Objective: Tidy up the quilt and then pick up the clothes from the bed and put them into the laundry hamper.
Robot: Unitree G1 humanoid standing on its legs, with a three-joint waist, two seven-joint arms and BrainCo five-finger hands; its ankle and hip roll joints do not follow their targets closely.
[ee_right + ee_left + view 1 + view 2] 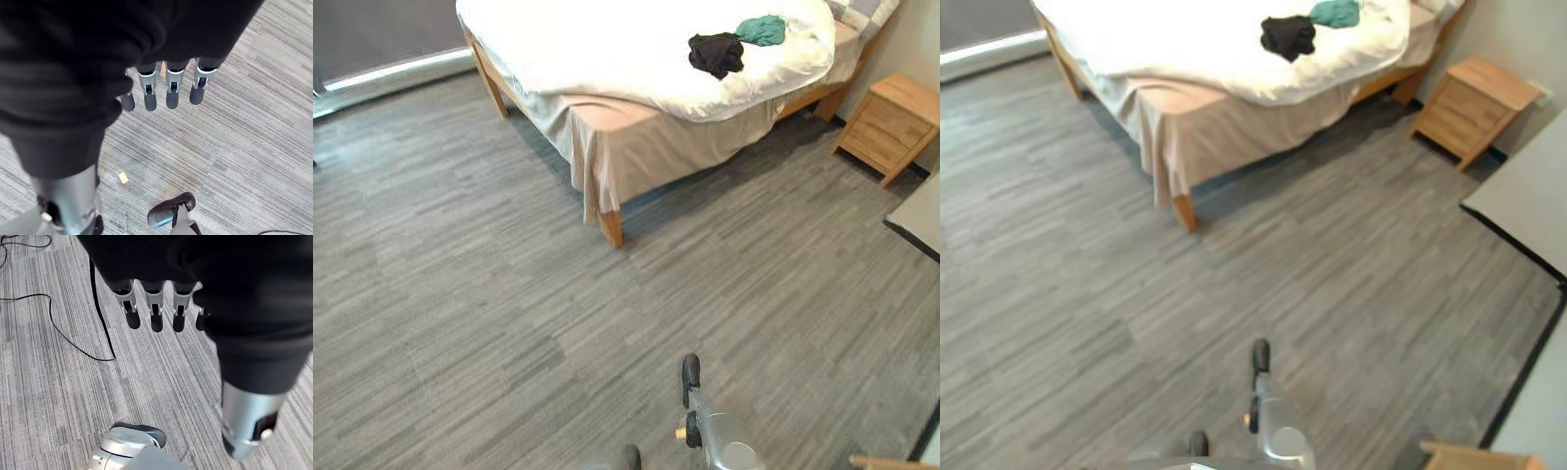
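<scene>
Bed (pixel 607 137): 1, light wood frame w/ beige sheet hanging off the corner, 1 puffy white quilt (pixel 636 49) on top. Clothes on quilt: 2 crumpled items, black garment (pixel 716 54) just beside teal garment (pixel 763 29), both well apart from either hand. 1 boxy wooden nightstand (pixel 888 122) beside bed. Left hand (pixel 156 308) and right hand (pixel 166 83): fingers straight, relaxed, holding nothing, hanging above grey striped plank floor (pixel 489 323).

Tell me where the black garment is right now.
The black garment lies on the white quilt at the top of the left eye view, touching the teal garment, on the nightstand side of the bed.
</scene>
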